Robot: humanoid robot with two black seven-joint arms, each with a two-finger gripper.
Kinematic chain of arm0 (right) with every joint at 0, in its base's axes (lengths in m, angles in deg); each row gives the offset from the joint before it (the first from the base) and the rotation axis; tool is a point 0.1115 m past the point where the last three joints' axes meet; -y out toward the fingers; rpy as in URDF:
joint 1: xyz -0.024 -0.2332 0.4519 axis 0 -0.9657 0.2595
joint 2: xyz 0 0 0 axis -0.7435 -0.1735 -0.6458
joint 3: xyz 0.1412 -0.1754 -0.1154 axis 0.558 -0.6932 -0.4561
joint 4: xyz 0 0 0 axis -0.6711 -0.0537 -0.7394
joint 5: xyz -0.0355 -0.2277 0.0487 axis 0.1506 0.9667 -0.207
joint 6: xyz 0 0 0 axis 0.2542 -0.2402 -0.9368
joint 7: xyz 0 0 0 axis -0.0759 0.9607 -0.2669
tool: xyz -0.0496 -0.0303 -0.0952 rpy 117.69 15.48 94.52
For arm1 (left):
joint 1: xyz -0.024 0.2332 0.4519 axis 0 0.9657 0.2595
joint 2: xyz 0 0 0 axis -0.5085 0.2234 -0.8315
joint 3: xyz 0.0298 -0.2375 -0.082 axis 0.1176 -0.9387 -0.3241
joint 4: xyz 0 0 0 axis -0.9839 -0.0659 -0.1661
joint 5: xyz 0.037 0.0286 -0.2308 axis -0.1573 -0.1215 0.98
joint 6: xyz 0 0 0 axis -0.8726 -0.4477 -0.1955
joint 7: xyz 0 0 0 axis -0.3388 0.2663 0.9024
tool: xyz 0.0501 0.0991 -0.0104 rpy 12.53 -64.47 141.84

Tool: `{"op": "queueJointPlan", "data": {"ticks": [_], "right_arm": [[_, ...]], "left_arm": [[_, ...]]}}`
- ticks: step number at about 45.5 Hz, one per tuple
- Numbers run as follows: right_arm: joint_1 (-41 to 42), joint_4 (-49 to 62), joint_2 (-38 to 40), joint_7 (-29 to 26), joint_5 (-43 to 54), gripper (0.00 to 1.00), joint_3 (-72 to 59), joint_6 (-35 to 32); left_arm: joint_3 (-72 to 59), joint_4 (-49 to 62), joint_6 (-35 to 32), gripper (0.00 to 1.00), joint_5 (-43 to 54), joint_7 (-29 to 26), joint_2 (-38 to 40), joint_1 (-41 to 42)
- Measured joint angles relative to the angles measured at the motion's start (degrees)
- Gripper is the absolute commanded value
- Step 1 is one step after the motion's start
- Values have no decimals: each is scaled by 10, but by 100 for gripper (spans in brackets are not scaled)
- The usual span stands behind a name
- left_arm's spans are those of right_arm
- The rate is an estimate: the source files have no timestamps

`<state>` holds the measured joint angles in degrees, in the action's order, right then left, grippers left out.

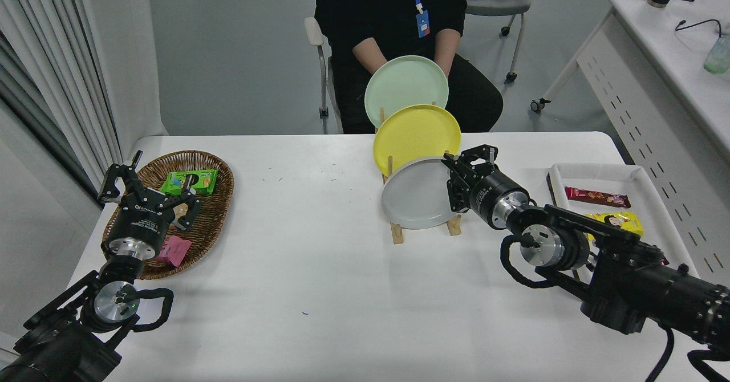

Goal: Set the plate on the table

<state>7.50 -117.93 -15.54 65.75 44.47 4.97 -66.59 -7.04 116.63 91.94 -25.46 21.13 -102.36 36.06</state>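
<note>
The light grey plate (413,196) stands tilted in the front slot of a wooden rack (396,235) on the white table (319,273). My right gripper (452,181) comes in from the right and is shut on the plate's right rim. The plate's lower edge sits at the top of the rack's base. My left gripper (149,191) is open and parked at the lower left, above a wicker basket.
A yellow plate (416,137) and a mint green plate (406,88) stand behind the grey one in the rack. The wicker basket (214,222) holds snack packs. A white tray (593,171) with snacks is at the right. A person sits at the far side.
</note>
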Motion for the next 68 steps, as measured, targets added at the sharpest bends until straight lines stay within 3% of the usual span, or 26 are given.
{"op": "queueJointPlan", "data": {"ticks": [68], "right_arm": [[9,-76,44,0,-38,0,12,32]], "left_arm": [[0,0,0,98,0,0,0,0]]}}
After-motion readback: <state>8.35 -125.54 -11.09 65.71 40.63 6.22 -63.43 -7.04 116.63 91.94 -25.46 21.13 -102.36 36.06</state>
